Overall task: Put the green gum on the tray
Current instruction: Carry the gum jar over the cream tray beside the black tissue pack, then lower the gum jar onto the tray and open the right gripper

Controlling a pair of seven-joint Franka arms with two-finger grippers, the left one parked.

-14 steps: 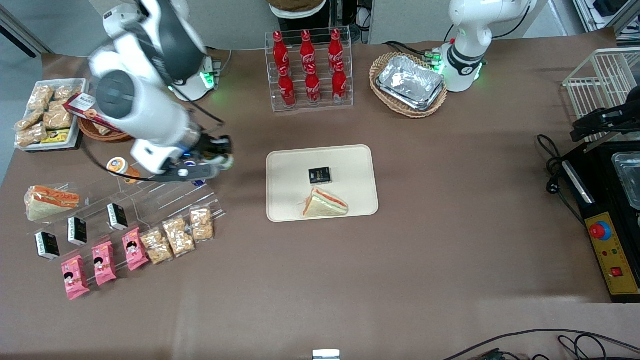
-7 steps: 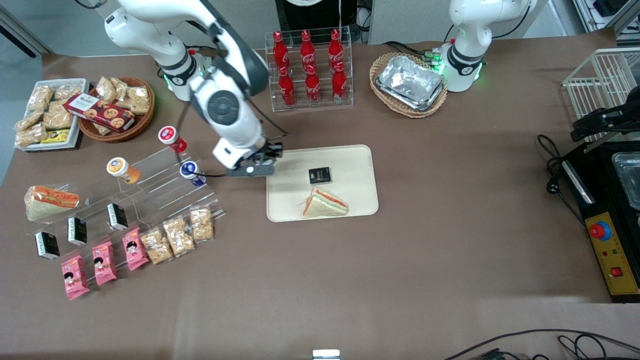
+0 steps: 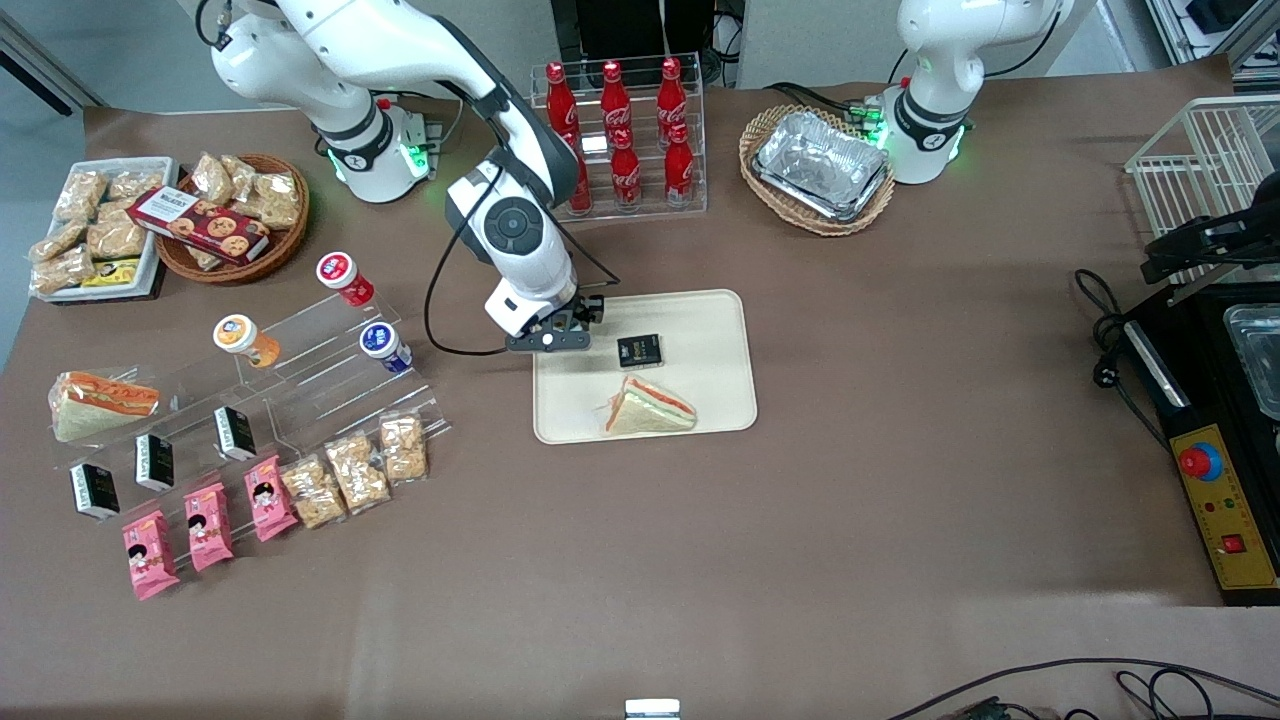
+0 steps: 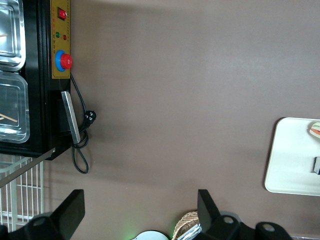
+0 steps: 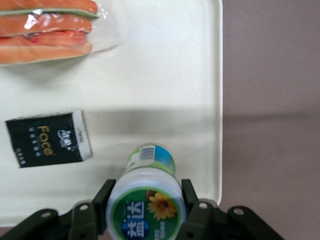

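My gripper (image 5: 146,200) is shut on the green gum (image 5: 147,192), a small bottle with a white lid ringed in green, held by the lid between both fingers. It hangs over the cream tray (image 5: 165,75) near one of its edges. In the front view the gripper (image 3: 560,330) is above the tray's (image 3: 700,400) edge toward the working arm's end; the gum is hidden under the hand there. On the tray lie a small black box (image 3: 639,350) and a wrapped sandwich (image 3: 650,408); both also show in the wrist view, the box (image 5: 48,138) and the sandwich (image 5: 47,30).
An acrylic rack with orange (image 3: 240,338), red (image 3: 343,276) and blue (image 3: 383,345) bottles stands toward the working arm's end, with snack packets (image 3: 350,470) in front. A cola bottle rack (image 3: 620,135) and a basket of foil trays (image 3: 820,165) are farther from the camera.
My arm has swung from the acrylic rack toward the tray, carrying the green gum. It now hangs over the tray's edge.
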